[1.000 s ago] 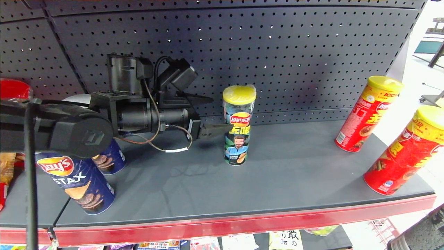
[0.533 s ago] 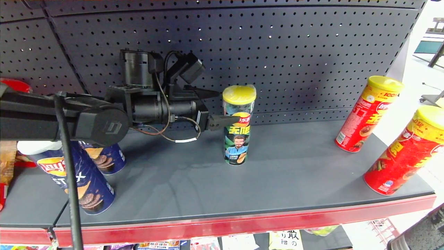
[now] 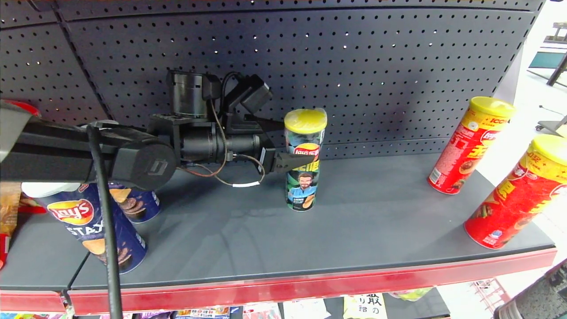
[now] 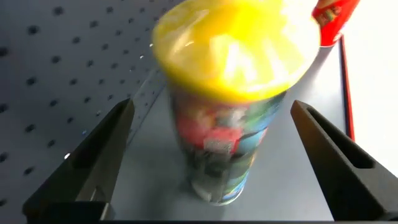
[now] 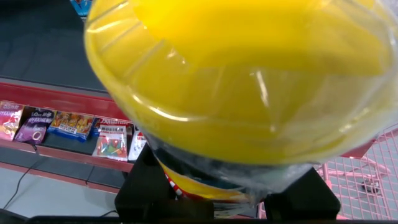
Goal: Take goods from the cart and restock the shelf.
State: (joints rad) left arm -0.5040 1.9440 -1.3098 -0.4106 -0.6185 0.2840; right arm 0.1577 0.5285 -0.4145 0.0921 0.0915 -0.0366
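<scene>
Shelf (image 3: 376, 212) of dark grey board runs across the middle of the head view, with a pegboard (image 3: 354, 66) behind it. At frame centre a green can (image 3: 303, 186) with a yellow lid stands upright on the shelf, near the pegboard.

The left gripper (image 3: 297, 141) comes in from the left of the frame, level with the can's upper half. Its jaws are spread wide, one finger (image 3: 292, 160) crossing in front of the can and the other behind it. The left wrist view shows a gap on each side of the can, so it has hold of nothing.

In the right wrist view the right gripper (image 5: 227, 186) has its black fingers closed against the sides of a held can (image 5: 242, 81), which is yellow-lidded with a dark body and a red and yellow logo.

Two red cans (image 3: 471, 144) stand at the right end of the shelf. Two blue cans (image 3: 99, 230) stand at lower left, partly behind the arm.
</scene>
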